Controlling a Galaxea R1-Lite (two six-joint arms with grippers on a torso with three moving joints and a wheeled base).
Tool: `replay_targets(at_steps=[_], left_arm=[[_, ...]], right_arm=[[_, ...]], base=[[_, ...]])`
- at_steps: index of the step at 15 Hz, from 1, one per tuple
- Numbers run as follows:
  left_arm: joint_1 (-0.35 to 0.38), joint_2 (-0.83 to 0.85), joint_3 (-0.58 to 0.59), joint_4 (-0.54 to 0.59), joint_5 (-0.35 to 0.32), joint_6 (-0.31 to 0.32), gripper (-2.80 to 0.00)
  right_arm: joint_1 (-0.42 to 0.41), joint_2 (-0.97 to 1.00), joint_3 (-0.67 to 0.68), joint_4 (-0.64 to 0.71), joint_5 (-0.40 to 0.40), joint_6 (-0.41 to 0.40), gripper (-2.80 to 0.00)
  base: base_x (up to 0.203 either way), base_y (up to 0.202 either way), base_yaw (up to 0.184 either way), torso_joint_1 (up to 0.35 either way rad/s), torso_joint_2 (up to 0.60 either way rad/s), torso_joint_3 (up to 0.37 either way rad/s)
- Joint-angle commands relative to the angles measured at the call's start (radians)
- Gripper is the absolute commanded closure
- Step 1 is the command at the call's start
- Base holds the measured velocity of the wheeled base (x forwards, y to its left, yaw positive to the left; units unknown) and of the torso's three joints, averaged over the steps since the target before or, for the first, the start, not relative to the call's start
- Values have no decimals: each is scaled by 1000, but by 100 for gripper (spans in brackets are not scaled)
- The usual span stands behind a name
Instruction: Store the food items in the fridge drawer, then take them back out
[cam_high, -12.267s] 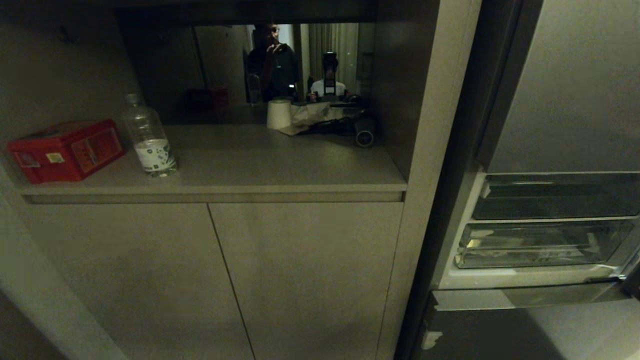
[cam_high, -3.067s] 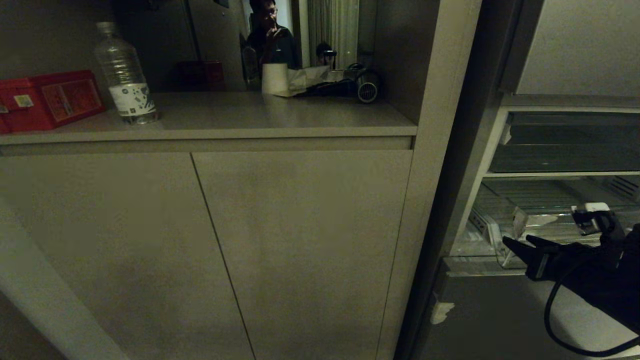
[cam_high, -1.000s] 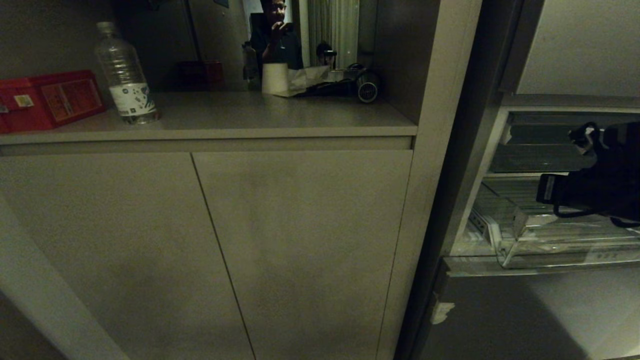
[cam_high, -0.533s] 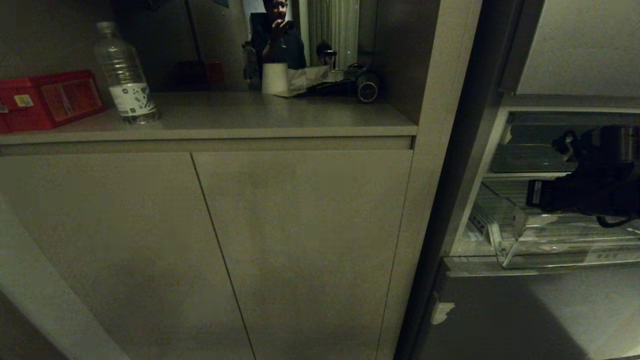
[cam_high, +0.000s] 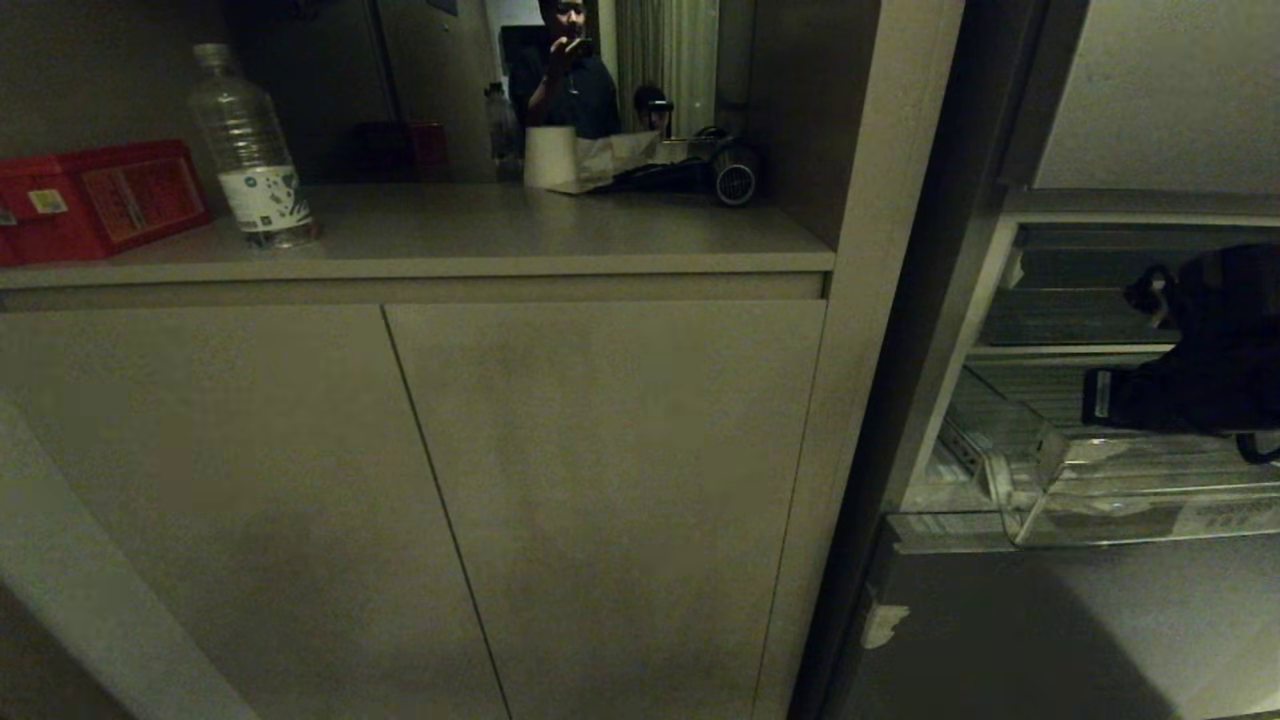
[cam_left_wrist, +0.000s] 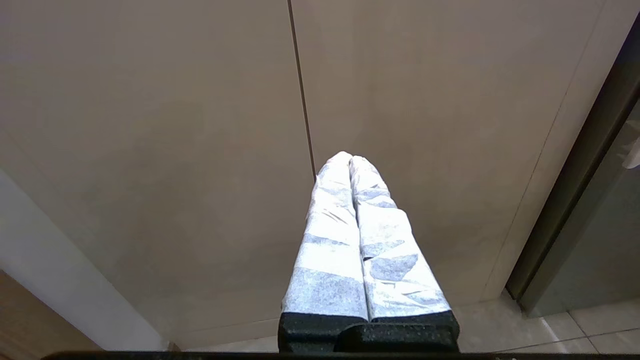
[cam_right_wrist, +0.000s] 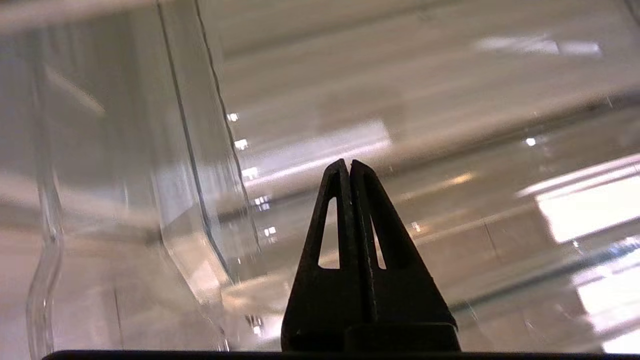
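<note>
Pressed-together fingers (cam_right_wrist: 348, 167) against fridge drawer (cam_right_wrist: 200, 200), visible from right wrist.

Left end effector (cam_left_wrist: 351, 159) white-wrapped; right end effector (cam_right_wrist: 348, 164) black, triangular cutouts.

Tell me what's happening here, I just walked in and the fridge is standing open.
The robot is working at the open fridge. Its right gripper, fingers shut and holding nothing, reaches inside the clear fridge drawer, which is pulled out. No food shows in the visible part of the drawer. On the counter beside the fridge stand a water bottle and a red box. The left gripper is shut too, parked in front of the cabinet doors.
</note>
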Motion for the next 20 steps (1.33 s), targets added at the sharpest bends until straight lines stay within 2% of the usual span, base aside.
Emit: replay_targets(at_steps=[1, 9, 13, 20], left_arm=[[0, 1, 0, 0, 0, 0, 0], [0, 2, 0, 0, 0, 0, 0], [0, 2, 0, 0, 0, 0, 0], [0, 2, 0, 0, 0, 0, 0]], right_arm=[[-10, -61, 3, 65, -2, 2, 0], [-19, -195, 17, 338, -2, 5, 0], [-26, -247, 67, 410, -4, 1, 0], [-35, -342, 188, 443, -7, -4, 0]], base=[[0, 0, 0, 0, 0, 0], [0, 0, 0, 0, 0, 0], [0, 0, 0, 0, 0, 0], [0, 0, 0, 0, 0, 0]])
